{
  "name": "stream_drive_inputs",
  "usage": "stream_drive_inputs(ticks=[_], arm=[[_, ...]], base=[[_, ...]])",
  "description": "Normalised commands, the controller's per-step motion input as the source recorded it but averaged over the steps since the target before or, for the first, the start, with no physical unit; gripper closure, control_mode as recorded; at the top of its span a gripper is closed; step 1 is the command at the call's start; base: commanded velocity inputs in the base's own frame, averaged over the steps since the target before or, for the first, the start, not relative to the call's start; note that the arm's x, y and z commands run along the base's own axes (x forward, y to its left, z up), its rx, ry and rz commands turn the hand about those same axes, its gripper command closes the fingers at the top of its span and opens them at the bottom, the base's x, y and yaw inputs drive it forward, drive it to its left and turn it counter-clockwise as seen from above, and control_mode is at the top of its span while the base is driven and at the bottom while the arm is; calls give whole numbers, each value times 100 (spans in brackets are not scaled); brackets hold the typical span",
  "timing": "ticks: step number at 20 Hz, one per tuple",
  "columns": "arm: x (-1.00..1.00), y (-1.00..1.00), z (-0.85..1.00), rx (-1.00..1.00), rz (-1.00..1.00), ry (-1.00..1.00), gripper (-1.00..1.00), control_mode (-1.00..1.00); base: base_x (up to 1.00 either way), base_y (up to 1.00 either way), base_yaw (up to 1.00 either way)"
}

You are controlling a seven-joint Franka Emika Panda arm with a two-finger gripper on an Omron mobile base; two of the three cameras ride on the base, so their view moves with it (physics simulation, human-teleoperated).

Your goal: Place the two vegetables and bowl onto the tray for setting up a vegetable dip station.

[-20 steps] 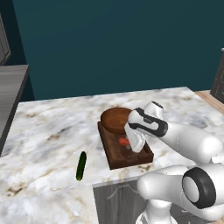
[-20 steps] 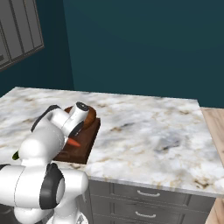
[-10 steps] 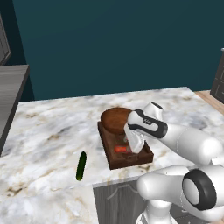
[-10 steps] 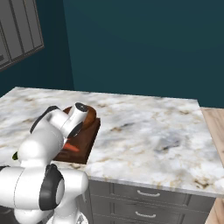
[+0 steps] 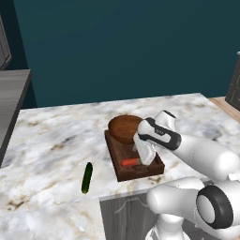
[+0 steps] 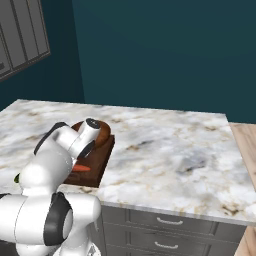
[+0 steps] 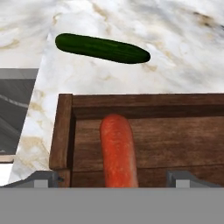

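While the fingers (image 7: 112, 177) are standing wide and empty over the slim red-orange carrot stick (image 5: 130, 162) lying in the dark brown wooden tray (image 5: 117, 165) beside the round wooden bowl (image 5: 123, 128), lifting carelessly is risking nudging it out; the dark green cucumber (image 5: 87, 177) is waiting on the marble desk (image 5: 51, 145).
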Motion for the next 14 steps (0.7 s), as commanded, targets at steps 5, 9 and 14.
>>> stream_drive_inputs(ticks=[5,9,14], arm=[[-15,-1,1,0,0,0,-100,-100],[-27,0,11,0,-2,0,-100,-100],[-30,10,14,1,-9,0,-100,-100]], base=[[0,0,0],[0,0,0],[0,0,0]])
